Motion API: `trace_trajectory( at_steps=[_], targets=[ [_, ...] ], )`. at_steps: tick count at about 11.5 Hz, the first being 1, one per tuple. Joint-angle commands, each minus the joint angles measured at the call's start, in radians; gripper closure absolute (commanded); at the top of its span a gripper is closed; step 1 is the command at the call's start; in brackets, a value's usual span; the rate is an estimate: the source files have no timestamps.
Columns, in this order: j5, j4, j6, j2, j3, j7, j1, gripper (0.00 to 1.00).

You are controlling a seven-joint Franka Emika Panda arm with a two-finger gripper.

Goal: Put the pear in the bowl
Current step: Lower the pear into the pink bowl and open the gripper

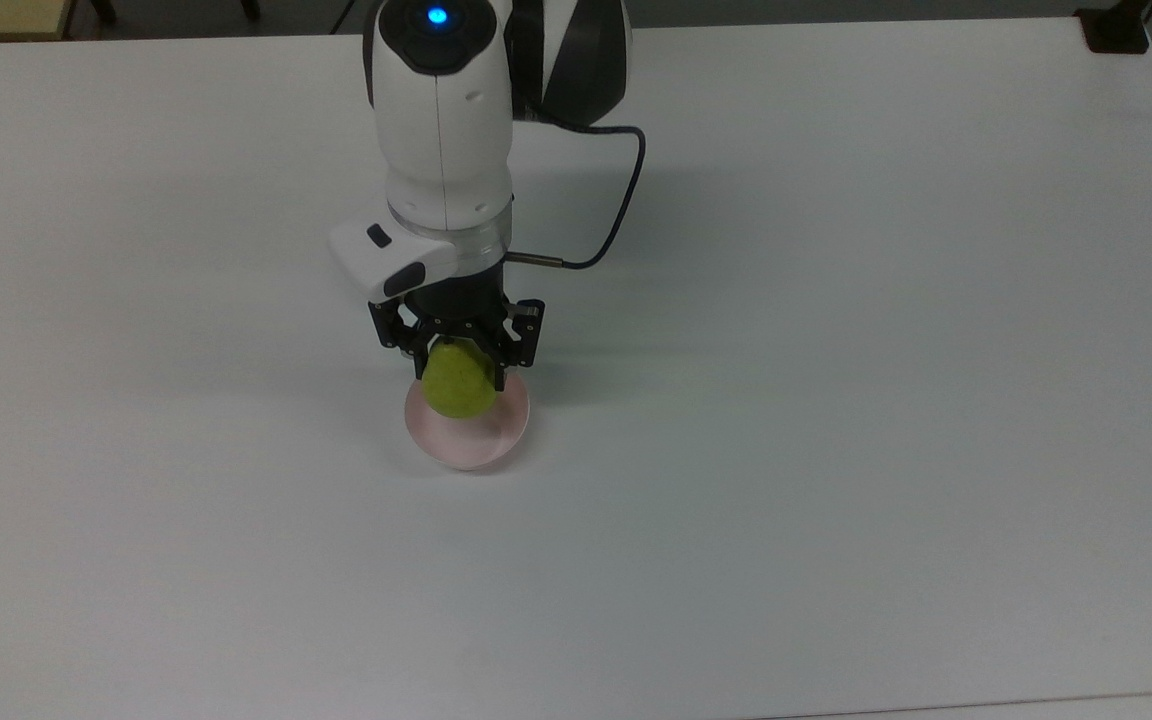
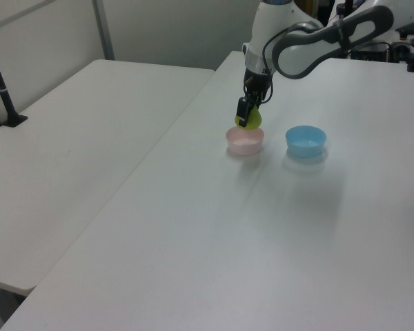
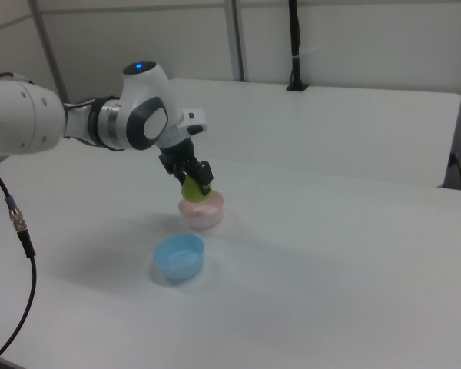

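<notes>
Pear [image 1: 457, 382] hangs in the air, pinched between the two black fingers of the gripper [image 1: 458, 357]. The fingers press on its sides at the wide, round part, and its bottom pokes out below them. That grip makes sense: the pear can drop straight down once the fingers let go.

The pear is right over the pink bowl [image 1: 481, 440]. In the top view it covers the part of the bowl's rim that is nearest the arm, so it sits a bit off the middle, toward the far edge of the tabletop [image 1: 836, 400]. In the left view the pear [image 2: 250, 118] hovers just above the bowl [image 2: 245, 141] and does not seem to touch it, though this is hard to be sure of from here. The right view shows the same: pear [image 3: 194, 187] above, bowl [image 3: 201, 211] below.

The pear's long line runs up and down, tilted a little. Its narrow top points up into the gripper and its round bottom points down at the bowl. The arm leans over the table to hold it this way.

The blue bowl [image 3: 178, 257] stands on its own, near the pink one but not touching it. Both bowls sit in the middle part of the tabletop, well away from every corner.

My guess is that a small move toward the bowl's middle would help before letting go.
</notes>
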Motion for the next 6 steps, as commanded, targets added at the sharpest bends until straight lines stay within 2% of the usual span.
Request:
trace_trajectory(
  at_steps=[1,5,6],
  targets=[
    [-0.022,-0.008,0.084,0.039,-0.009,0.015,0.021,0.60],
    [-0.042,-0.007,0.129,0.077,-0.009,0.015,0.021,0.56],
    [-0.048,-0.008,0.130,0.077,-0.009,0.015,0.021,0.51]
  ],
)
